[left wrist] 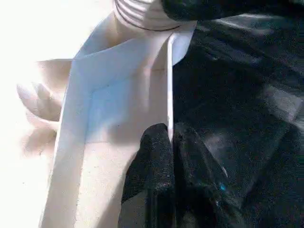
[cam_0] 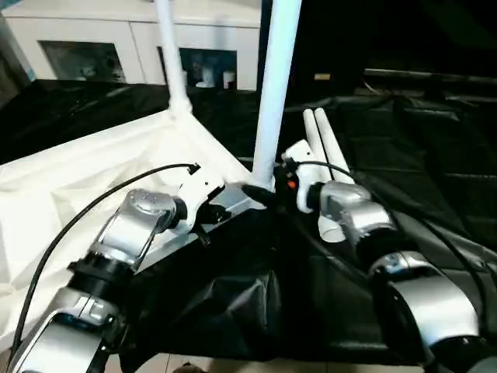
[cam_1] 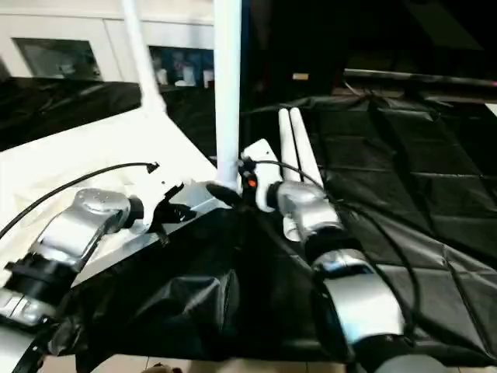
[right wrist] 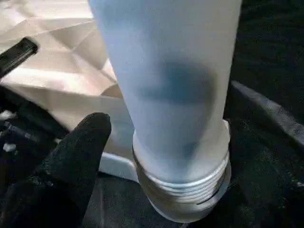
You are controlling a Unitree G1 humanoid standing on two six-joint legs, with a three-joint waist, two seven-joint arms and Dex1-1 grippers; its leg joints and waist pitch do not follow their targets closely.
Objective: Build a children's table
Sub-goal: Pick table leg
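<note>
Left eye view: upside-down table top [cam_0: 85,167] lay left of frame; left gripper [left wrist: 170,142] pinched its rim tight; right gripper [cam_0: 264,193] wide apart beside near leg [cam_0: 276,85], centre; leg probably being fixed in socket; two spare legs [cam_0: 324,148] wait, right of centre; next, grip the near leg again.

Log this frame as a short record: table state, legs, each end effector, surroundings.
tabletop: white children's table top lies underside up on black sheet
fitted legs: near corner leg and far corner leg stand upright in sockets
spare legs: two loose legs lie side by side on the sheet
left end effector: shut on the tabletop's rim
right end effector: open, at the near leg's threaded base
background: white glass-door cabinet
</note>
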